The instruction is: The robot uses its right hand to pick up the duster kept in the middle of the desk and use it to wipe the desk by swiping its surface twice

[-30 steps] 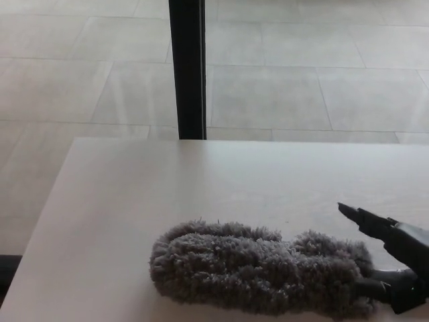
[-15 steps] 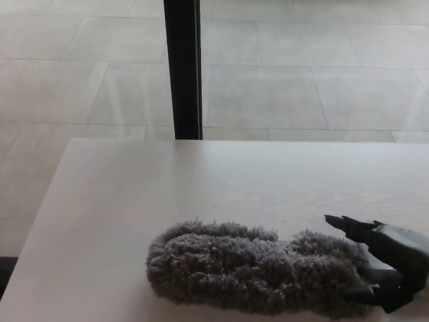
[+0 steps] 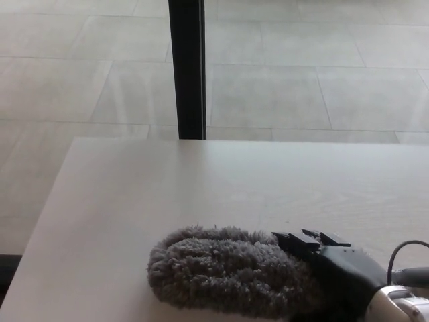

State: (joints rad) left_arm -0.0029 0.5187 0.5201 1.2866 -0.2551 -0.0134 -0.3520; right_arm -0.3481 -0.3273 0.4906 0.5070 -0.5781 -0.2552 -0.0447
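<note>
A fluffy grey duster (image 3: 228, 272) lies flat on the pale wooden desk (image 3: 201, 181), near its front edge. My right hand (image 3: 335, 268) comes in from the lower right and lies over the duster's right end, covering it. Its black fingers (image 3: 315, 239) are down below the top of the fluff. The handle is hidden beneath the hand, so I cannot see whether the fingers have closed around it. My left hand does not show.
A black vertical post (image 3: 188, 67) stands behind the desk's far edge. Pale tiled floor (image 3: 301, 80) lies beyond and to the left. The desk's left edge runs diagonally at the picture's left.
My right hand has moved left and down at the duster's right end, hiding that end. The duster has stayed in place.
</note>
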